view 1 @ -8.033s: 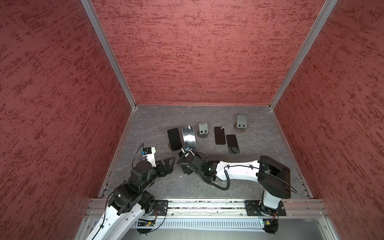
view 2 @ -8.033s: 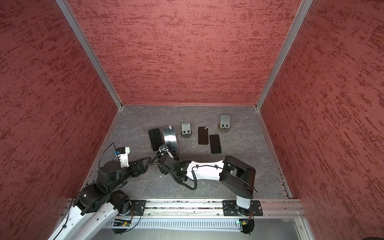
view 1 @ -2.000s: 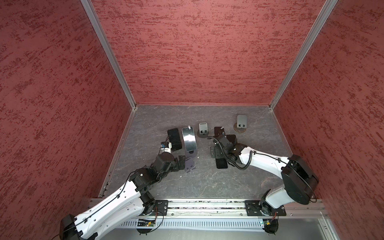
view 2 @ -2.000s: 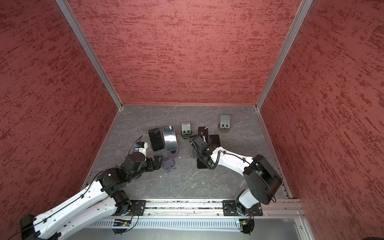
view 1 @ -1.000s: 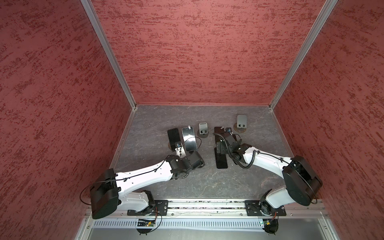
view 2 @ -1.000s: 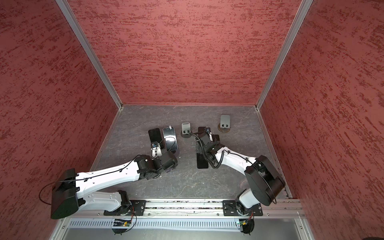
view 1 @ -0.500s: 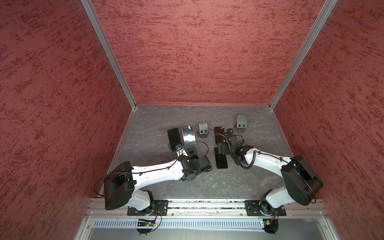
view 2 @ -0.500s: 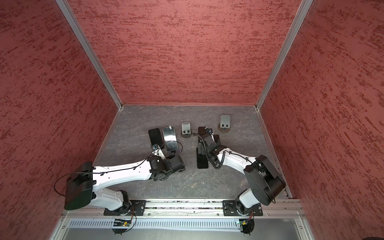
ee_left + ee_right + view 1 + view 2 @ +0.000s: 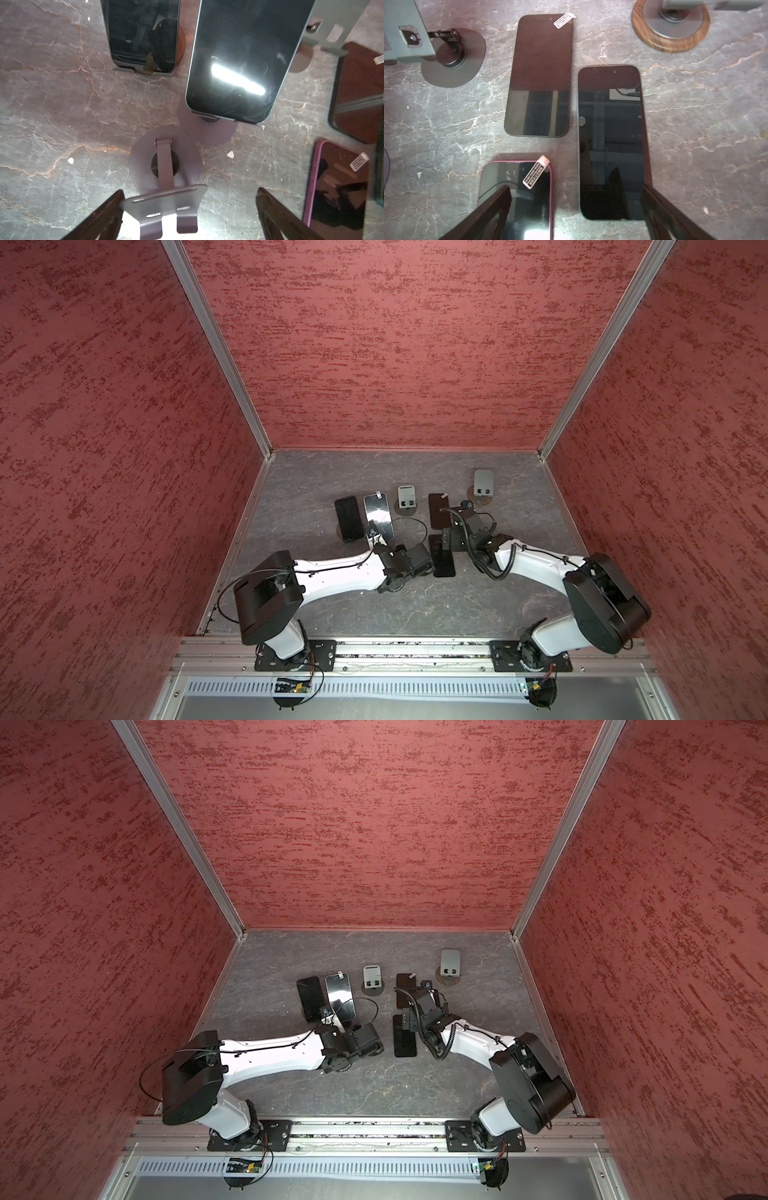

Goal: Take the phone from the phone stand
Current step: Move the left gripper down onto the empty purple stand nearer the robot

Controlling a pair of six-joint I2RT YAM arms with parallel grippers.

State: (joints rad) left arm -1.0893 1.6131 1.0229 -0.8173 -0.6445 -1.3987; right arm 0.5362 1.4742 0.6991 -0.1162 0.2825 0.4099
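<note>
Two phones rest on stands at the left. A shiny phone [image 9: 378, 514] [image 9: 239, 62] leans on a purple phone stand [image 9: 207, 131]. Beside it a black phone [image 9: 349, 517] [image 9: 143, 35] leans on a wood-based stand [image 9: 181, 44]. My left gripper [image 9: 417, 560] [image 9: 190, 192] is open, nearer the front than the shiny phone. An empty purple stand [image 9: 164, 162] sits between its fingers, its plate touching one finger [image 9: 116, 199]. My right gripper [image 9: 451, 539] [image 9: 575, 188] is open above the far end of a pink-edged phone [image 9: 517, 197] and the near end of a dark phone [image 9: 610, 141], both lying flat.
A third flat phone [image 9: 438, 510] [image 9: 539, 76] lies behind them. An empty grey stand [image 9: 407, 502] [image 9: 450, 54] and an empty wood-based stand [image 9: 482, 489] [image 9: 670, 27] stand at the back. Red walls close in three sides.
My left gripper has swept to the right, ending at the empty purple stand near the pink-edged phone, and its jaws have narrowed slightly. The right gripper has barely moved.
</note>
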